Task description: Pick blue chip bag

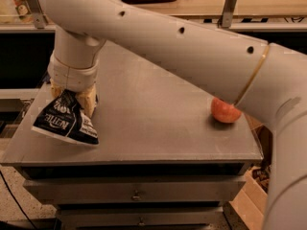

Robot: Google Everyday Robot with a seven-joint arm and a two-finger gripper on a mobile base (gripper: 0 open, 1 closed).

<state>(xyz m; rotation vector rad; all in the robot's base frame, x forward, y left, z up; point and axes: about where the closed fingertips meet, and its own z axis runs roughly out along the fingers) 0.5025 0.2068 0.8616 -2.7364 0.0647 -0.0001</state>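
The blue chip bag (64,120) is a crumpled dark navy foil bag with white lettering, at the left side of the grey table (158,123). My gripper (73,96) hangs from the white arm right above it and is shut on the bag's top, between its yellowish fingers (88,101). The bag hangs tilted, its bottom edge just above the table near the left edge.
A red apple (224,112) sits on the table at the right, partly hidden behind my arm (192,47). Drawers (136,193) run below the table front. A shelf with rails stands behind the table. A cardboard box (249,202) is at the lower right.
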